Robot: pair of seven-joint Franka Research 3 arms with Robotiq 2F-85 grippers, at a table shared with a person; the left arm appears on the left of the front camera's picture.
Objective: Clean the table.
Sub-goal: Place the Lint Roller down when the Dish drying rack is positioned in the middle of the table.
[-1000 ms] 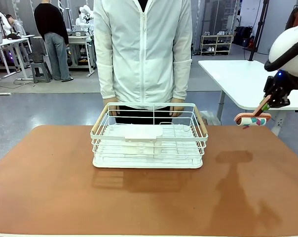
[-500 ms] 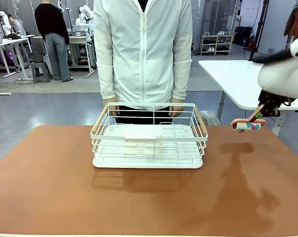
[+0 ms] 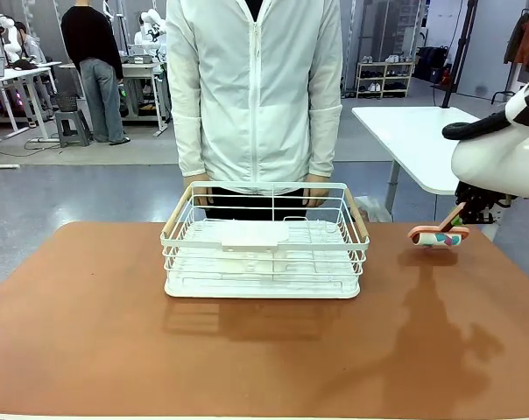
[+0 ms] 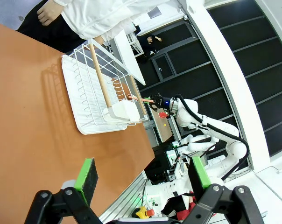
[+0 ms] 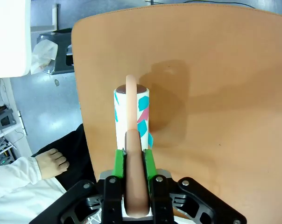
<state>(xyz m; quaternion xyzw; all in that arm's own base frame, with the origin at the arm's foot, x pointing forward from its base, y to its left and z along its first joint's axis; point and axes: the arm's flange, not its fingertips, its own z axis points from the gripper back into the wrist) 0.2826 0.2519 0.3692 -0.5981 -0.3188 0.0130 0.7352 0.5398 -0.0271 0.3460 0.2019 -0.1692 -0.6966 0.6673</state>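
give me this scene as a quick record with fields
table: reddish-brown top
basket: white wire basket, far middle of table
person: standing behind basket, hands at its far rim
right gripper: jaws shut on lint roller handle
lint roller: above table's far right part
left gripper: jaws open, holding nothing

White glossy arm (image 3: 501,157), black tool (image 5: 131,186) with green pads (image 5: 118,161).

Matte, smooth reddish-brown table (image 3: 116,350); white coated-wire basket (image 3: 264,241) with wooden-looking handles; paper-wrapped roller (image 5: 131,116).
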